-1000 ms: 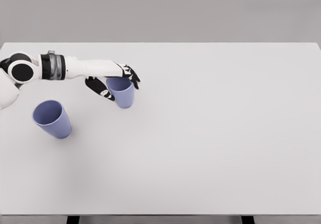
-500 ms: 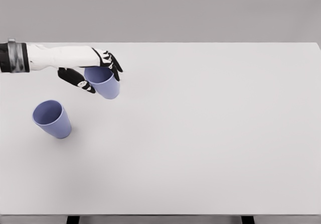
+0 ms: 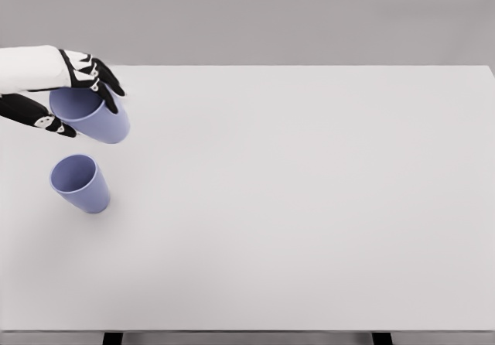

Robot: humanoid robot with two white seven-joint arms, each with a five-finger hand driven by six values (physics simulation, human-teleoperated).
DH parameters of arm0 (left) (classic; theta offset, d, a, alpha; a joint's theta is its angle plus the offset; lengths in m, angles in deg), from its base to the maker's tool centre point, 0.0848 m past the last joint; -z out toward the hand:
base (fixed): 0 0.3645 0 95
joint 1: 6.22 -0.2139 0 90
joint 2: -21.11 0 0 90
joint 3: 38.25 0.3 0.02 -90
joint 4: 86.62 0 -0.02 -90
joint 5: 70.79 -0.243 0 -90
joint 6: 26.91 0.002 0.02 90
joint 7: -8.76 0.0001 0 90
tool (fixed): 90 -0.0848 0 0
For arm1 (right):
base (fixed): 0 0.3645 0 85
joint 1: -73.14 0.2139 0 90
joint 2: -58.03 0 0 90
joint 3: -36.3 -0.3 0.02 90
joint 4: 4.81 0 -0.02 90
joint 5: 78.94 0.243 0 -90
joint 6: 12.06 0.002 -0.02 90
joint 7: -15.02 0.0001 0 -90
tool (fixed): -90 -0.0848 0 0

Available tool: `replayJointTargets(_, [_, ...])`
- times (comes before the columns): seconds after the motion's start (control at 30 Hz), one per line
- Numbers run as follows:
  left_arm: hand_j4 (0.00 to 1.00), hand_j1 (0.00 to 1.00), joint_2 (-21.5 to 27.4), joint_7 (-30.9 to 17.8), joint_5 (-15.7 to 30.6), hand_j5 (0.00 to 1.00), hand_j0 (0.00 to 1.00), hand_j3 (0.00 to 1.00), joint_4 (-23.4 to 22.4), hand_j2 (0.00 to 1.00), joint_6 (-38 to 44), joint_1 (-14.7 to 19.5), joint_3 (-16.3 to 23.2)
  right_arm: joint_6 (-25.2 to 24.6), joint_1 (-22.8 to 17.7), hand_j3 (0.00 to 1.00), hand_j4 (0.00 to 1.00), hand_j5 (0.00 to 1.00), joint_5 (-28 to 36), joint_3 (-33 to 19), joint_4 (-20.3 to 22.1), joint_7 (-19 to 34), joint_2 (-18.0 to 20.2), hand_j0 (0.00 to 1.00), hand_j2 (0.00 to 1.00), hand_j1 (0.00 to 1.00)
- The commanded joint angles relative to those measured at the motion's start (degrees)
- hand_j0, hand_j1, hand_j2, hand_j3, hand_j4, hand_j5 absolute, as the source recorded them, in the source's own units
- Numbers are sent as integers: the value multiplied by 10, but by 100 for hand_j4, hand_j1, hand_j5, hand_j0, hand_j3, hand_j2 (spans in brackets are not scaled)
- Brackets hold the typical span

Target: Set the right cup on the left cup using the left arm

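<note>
My left hand (image 3: pixel 77 101) comes in from the upper left edge and is shut on a blue-violet cup (image 3: pixel 94 117), held in the air and tilted with its mouth toward the upper left. Black fingers (image 3: pixel 99 76) wrap over the cup's rim, and the thumb (image 3: pixel 39 116) lies on its near left side. A second, matching cup (image 3: pixel 80 183) stands upright on the white table (image 3: pixel 309 206), directly below and slightly left of the held one. A clear gap separates the two cups. The right arm does not show.
The table's far edge runs just behind the hand, and a grey wall rises beyond it. Two dark table legs (image 3: pixel 113 338) show at the bottom edge.
The left hand has lifted the cup off the table and carried it left and up, to above the standing cup. The held cup has tilted more. The standing cup has not moved.
</note>
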Motion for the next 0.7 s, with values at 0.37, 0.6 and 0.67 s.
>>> replayJointTargets(0.37, [59, 59, 115, 1, 34, 59, 59, 59, 53, 59, 2, -38, -20, 0, 0, 100, 100, 100, 0, 0, 0, 0, 0, 100, 100, 100])
replayJointTargets(0.6, [59, 59, 128, 1, 35, 59, 59, 59, 62, 59, 2, -51, -20, 0, 0, 100, 100, 100, 0, 0, 0, 0, 0, 100, 100, 100])
replayJointTargets(0.67, [59, 59, 130, 1, 35, 59, 59, 59, 62, 59, 2, -51, -20, 0, 0, 100, 100, 100, -1, 0, 0, 0, 0, 100, 100, 100])
